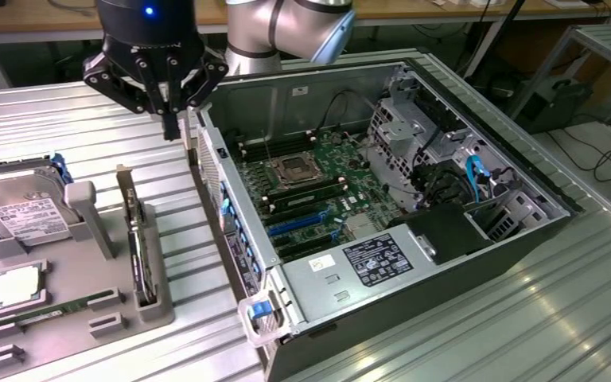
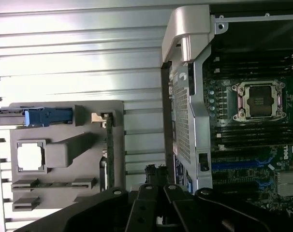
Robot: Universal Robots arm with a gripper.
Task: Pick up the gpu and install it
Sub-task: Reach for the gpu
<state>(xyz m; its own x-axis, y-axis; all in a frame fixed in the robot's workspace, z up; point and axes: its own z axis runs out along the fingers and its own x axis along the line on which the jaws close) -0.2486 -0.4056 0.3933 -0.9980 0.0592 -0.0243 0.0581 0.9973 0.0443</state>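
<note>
Jaws clenched, empty — gpu [image 1: 139, 247] (thin dark card, pale bracket) upright in holder [image 1: 159, 312].

Tabletop [image 1: 496, 334] stock, as counted:

- Robot arm [image 1: 284, 32]: one was present, and it carried one gripper [image 1: 169, 127].
- Open computer case [image 1: 284, 99]: one was present. It held one motherboard [image 1: 332, 187], one processor socket [image 1: 295, 169], one power supply [image 1: 375, 263] and one blue cable [image 1: 476, 171]. One blue expansion slot was made out. The memory slots could not be counted.
- Grey holder [image 1: 88, 223]: one stood beside the case. It bore one gpu [image 1: 137, 243], one hard drive [image 1: 25, 215], one green memory stick [image 1: 67, 306] and one processor chip [image 1: 17, 286].
</note>
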